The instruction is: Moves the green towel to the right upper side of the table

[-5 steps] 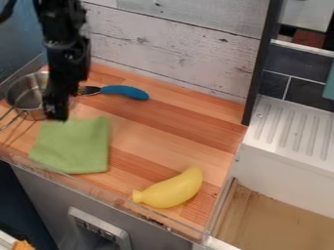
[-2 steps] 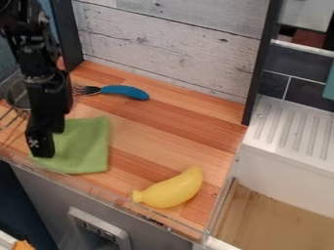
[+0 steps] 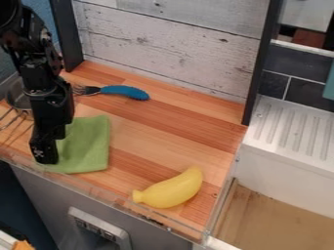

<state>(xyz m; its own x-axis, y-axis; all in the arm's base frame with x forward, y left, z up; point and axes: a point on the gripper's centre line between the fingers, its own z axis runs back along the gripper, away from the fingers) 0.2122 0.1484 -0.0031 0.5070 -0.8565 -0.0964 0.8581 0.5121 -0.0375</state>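
Note:
The black gripper (image 3: 46,155) hangs at the left of the wooden table, low over the left part of the green towel (image 3: 88,145). The towel lies flat near the table's front left, its left side partly hidden behind the gripper. Whether the gripper touches the cloth I cannot tell.
A blue-handled fork (image 3: 124,91) lies behind the towel, and a metal pot (image 3: 17,95) stands at the left behind the arm. A yellow banana (image 3: 171,189) is at the front right. A low clear rim (image 3: 111,194) edges the front; a sink (image 3: 287,188) adjoins at right.
From above the towel's back edge, the gripper has come forward and down to its front left part. Since the middle frame it has shifted slightly right and lower. The towel has barely changed.

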